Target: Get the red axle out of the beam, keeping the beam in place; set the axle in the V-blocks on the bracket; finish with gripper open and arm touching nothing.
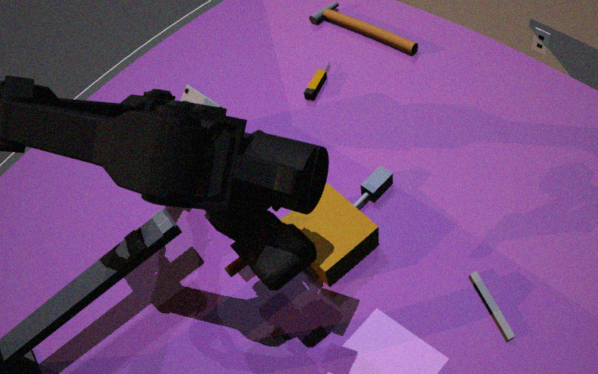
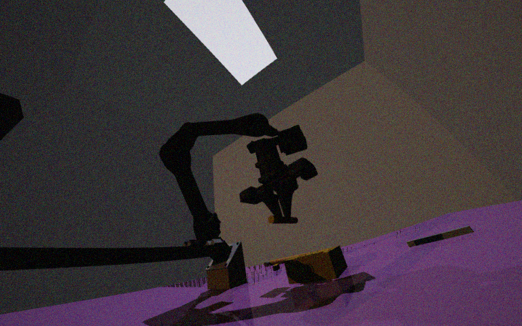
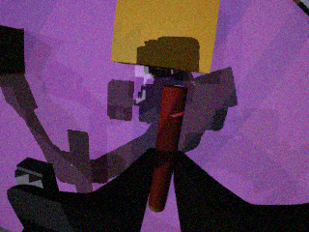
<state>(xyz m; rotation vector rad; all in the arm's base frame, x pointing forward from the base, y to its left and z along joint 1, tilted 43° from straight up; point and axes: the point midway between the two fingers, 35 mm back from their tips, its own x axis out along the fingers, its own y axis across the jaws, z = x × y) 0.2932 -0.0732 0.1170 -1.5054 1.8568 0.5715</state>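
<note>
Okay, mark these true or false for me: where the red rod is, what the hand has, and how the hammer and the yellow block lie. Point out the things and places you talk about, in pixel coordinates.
The red rod point(image 1: 232, 268) point(image 2: 271, 219) point(image 3: 171, 116) is gripped by the hand point(image 1: 249, 261) point(image 2: 283, 217) point(image 3: 164, 155). True.

The red rod is lying on the table point(image 1: 441, 176) point(image 2: 442, 284) point(image 3: 270, 121). False: it is held up above it.

The hammer point(image 1: 370, 31) has an orange-brown handle. True.

The hammer lies on top of the yellow block point(image 1: 348, 220) point(image 2: 311, 269) point(image 3: 166, 19). False: it lies on the table, well apart from the block.

The hand is wide open. False: it is closed on the red rod.
</note>
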